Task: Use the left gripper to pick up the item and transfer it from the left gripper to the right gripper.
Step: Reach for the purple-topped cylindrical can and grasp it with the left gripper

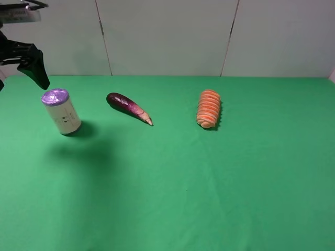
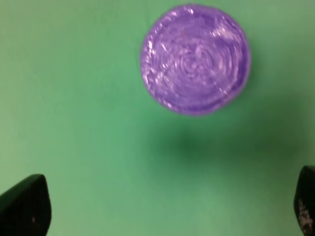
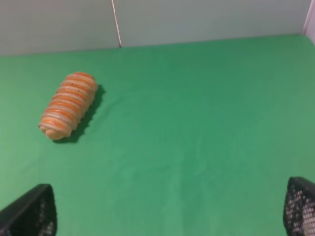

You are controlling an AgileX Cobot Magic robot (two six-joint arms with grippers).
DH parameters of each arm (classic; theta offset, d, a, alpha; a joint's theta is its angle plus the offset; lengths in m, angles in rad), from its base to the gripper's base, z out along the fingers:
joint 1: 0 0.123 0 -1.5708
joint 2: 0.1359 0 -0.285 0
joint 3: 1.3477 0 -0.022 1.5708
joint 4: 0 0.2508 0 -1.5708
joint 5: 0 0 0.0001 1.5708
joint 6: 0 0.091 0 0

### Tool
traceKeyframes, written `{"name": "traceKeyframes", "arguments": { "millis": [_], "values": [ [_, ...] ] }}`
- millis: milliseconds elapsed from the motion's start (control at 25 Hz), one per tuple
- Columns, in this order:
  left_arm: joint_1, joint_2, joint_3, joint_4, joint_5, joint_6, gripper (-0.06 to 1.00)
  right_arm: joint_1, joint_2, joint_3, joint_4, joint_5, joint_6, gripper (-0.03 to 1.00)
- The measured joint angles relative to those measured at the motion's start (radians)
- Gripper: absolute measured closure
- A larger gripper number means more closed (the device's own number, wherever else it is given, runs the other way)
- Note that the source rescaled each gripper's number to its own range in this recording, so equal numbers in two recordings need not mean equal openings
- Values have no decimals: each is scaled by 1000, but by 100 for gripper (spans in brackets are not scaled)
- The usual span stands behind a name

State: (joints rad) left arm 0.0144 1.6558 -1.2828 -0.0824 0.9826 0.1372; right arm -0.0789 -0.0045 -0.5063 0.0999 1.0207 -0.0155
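Left pincer (image 2: 165, 204) hangs wide open, a bit off the can (image 2: 195, 59); right pincer (image 3: 163, 209) wide too. We'd guess it's stiff, light and slick, so squeeze the sides mid-height.

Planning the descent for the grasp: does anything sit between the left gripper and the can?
Nothing visible does. The open left gripper hangs above the standing can, with only bare green cloth around it. The eggplant lies apart, toward the middle of the table.
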Motion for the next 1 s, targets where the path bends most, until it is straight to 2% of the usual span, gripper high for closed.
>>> {"name": "traceKeyframes", "arguments": {
  "millis": [160,720,1000],
  "values": [
    [-5,52,0,0,-25,4,-6,0,0,0,0,0,0,-3],
    [-97,205,-1,4,-177,-17,-6,0,0,0,5,0,0,-3],
    [-115,261,-23,22,-203,-42,-6,0,0,0,7,0,0,-3]
  ]
}}
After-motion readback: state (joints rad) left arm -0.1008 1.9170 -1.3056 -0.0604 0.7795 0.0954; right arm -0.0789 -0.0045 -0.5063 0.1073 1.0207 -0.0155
